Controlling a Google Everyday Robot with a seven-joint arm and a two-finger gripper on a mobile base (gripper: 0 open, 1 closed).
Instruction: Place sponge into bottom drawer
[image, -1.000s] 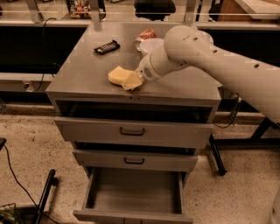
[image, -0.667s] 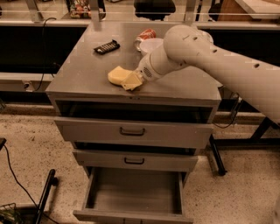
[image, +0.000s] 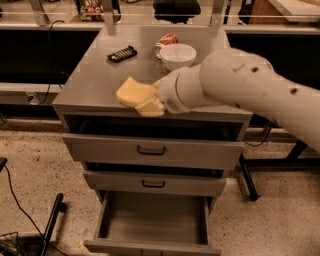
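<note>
The pale yellow sponge (image: 130, 92) is at the front edge of the grey cabinet top (image: 90, 75), left of centre. My gripper (image: 149, 102) comes in from the right on the white arm and is shut on the sponge's right side, with a cream-yellow finger (image: 150, 107) showing under it. The sponge is above the top. The bottom drawer (image: 150, 216) is pulled open below, a shallow grey tray with nothing inside, straight under the gripper.
A white bowl (image: 177, 54) stands on the cabinet top behind the arm, with a red can (image: 166, 39) lying behind it and a dark wrapped bar (image: 122, 53) to the left. The two upper drawers (image: 150, 150) are partly open. A black stand leg (image: 52, 217) lies on the floor at left.
The arm has swung forward and higher, carrying the sponge toward the front edge of the cabinet top and slightly left. The drawers have not moved.
</note>
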